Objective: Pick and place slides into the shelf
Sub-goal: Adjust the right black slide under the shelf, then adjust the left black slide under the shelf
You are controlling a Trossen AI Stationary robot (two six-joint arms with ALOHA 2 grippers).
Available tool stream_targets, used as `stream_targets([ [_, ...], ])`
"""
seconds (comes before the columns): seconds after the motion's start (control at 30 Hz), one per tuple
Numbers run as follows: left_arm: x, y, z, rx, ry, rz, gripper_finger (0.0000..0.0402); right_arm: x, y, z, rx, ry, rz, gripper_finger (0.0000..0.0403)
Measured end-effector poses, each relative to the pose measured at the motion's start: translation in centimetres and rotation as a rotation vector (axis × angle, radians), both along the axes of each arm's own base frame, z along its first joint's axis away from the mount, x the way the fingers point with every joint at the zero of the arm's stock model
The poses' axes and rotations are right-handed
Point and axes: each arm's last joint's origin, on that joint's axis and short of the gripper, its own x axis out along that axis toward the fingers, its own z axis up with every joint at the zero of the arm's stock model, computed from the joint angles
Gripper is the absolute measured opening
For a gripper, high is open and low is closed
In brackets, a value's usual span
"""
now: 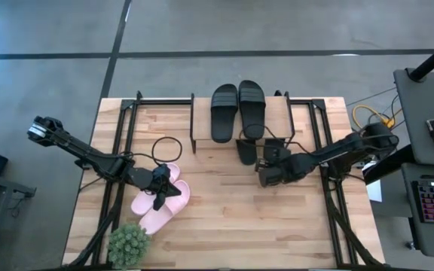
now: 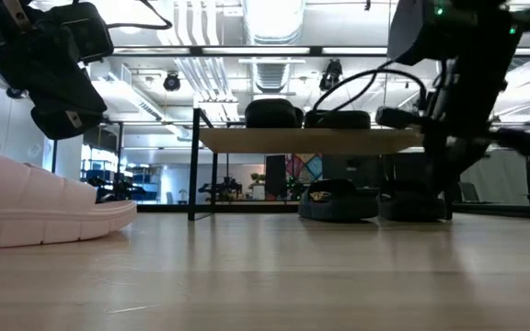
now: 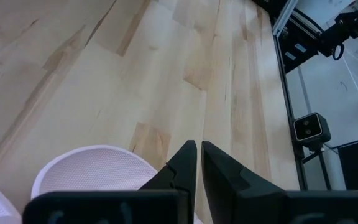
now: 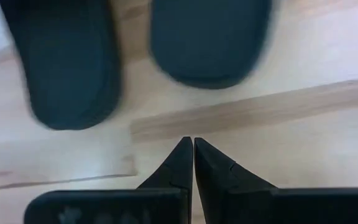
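Observation:
Two black slides (image 1: 237,111) lie side by side on the shelf's top board (image 2: 302,140) at the table's far middle. Two more black slides (image 2: 339,202) rest on the table under and just in front of the shelf, and their rounded ends (image 4: 210,43) show in the right wrist view. My right gripper (image 4: 193,144) is shut and hangs over the bare tabletop just short of them, tilted down. Two pale pink slides (image 1: 160,202) lie soles down at the near left. My left gripper (image 3: 198,149) is shut and hangs above one pink slide (image 3: 92,168).
A small green plant (image 1: 129,245) stands at the table's near left corner, close to the pink slides. Black rails (image 1: 123,143) run along both sides of the table. Bare wood (image 1: 224,218) lies between the two arms toward the near edge.

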Motion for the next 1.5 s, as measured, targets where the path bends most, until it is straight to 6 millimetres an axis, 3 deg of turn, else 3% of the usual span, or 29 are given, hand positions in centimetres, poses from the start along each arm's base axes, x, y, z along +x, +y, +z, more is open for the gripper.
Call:
stream_targets([
  [0.53, 0.0, 0.0, -0.1, 0.002, 0.004, 0.0, 0.001, 0.2, -1.4, -2.7, -0.114, 0.086, -0.008, 0.0009],
  [0.93, 0.0, 0.0, -0.1, 0.003, 0.004, 0.0, 0.001, -0.7, -1.5, -2.5, -0.162, 0.139, -0.072, 0.0009],
  [1.27, 0.0, 0.0, -0.1, 0.009, 0.004, -0.003, 0.001, 3.3, 1.8, 0.5, -0.12, -0.016, 0.15, 0.0009],
  [1.5, -0.1, 0.0, -0.2, 0.024, 0.0, -0.013, 0.001, 6.8, 0.7, -0.3, -0.175, 0.023, 0.203, 0.0009],
])
